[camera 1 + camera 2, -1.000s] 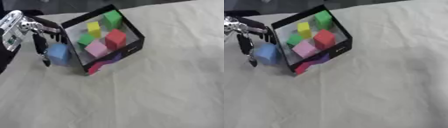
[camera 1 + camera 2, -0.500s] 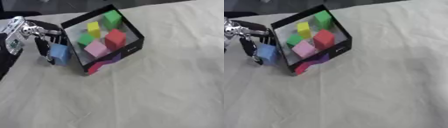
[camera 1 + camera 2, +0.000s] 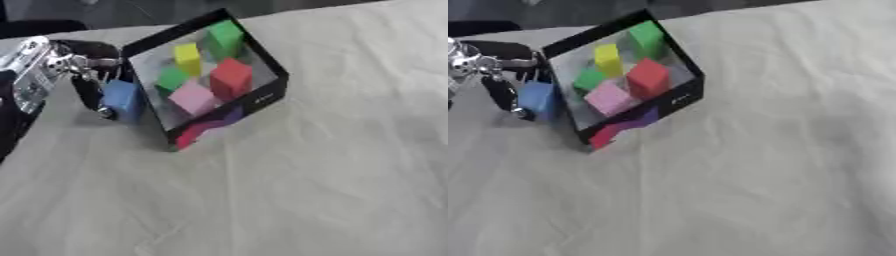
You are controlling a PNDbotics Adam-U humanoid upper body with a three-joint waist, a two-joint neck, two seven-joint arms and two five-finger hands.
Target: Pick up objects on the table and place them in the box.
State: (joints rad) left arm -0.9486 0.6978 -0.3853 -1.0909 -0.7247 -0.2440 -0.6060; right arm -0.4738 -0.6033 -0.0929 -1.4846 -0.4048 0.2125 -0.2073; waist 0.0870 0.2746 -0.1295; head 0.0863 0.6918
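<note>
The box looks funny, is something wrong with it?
No. The box sits flat on the table, its open face up, with blocks piled inside. The left hand holds a blue block just outside its left wall, not yet in.

The left hand [image 3: 502, 82] is pinching a blue block [image 3: 538, 99] just outside the black box [image 3: 677, 101], at the box's nine o'clock. Inside the box, yellow, green, red and pink blocks are lying close together on its pale floor.
</note>
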